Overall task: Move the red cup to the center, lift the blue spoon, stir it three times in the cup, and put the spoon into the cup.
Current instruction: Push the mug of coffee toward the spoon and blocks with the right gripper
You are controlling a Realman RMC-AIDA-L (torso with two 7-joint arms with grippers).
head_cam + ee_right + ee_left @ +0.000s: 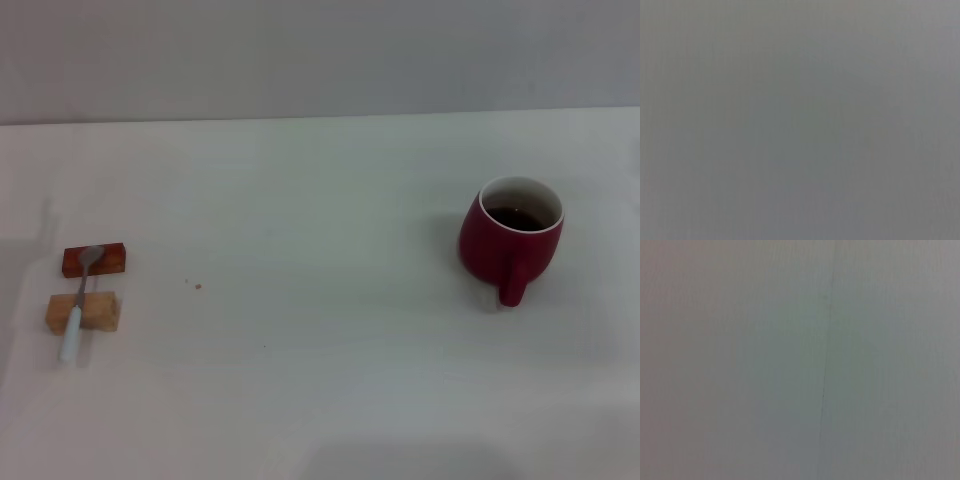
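The cup (511, 243) stands upright on the right side of the white worktop (330, 350). It is a rounded dark red mug with a white rim and white inside, and something dark sits low in it. Its single red handle points toward the robot.

The spoon (80, 300) lies far over on the left, well apart from the cup. Its grey bowl rests on a reddish-brown block (94, 260), its neck crosses a tan block (83, 312), and its pale handle end reaches past that block toward the robot.

Neither tool shows in any view, so their state cannot be told. Both wrist views show only a plain grey surface.
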